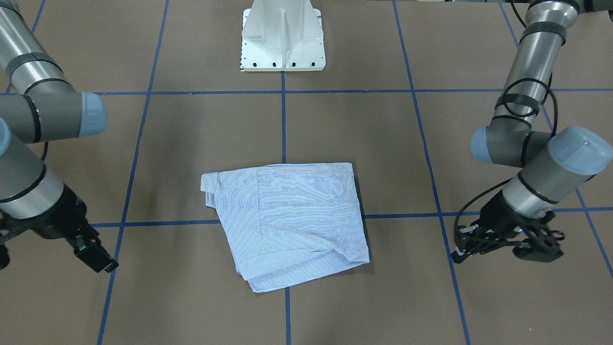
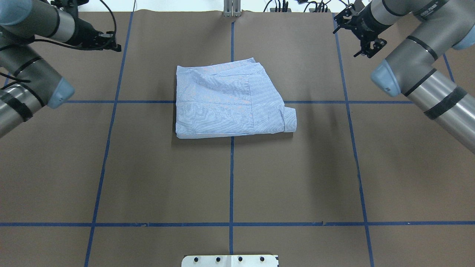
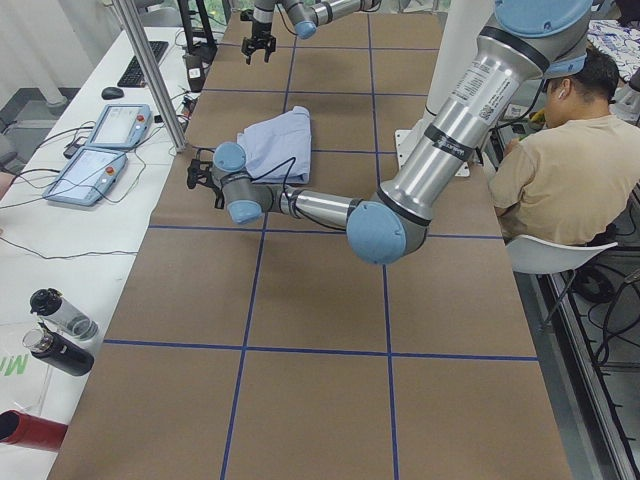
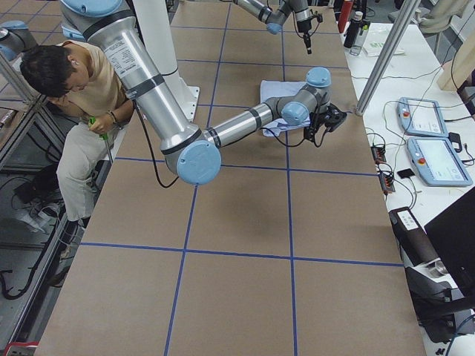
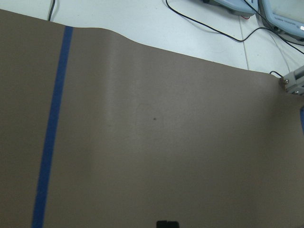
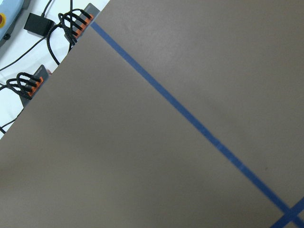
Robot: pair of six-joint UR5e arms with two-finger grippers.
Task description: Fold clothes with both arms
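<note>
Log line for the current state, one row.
stage: shirt folded, flat on table | left end effector: empty, off shirt | right end effector: empty, off shirt | contact: none

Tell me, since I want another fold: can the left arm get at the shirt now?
Probably yes: the left hand hangs off to the side of the shirt, with only bare table between them.

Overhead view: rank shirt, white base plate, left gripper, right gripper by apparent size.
1. shirt: by far the largest.
2. white base plate: smaller, but cut off by the frame's bottom edge, so only part of it counts.
3. left gripper and right gripper: they look alike, so they are not ranked.
</note>
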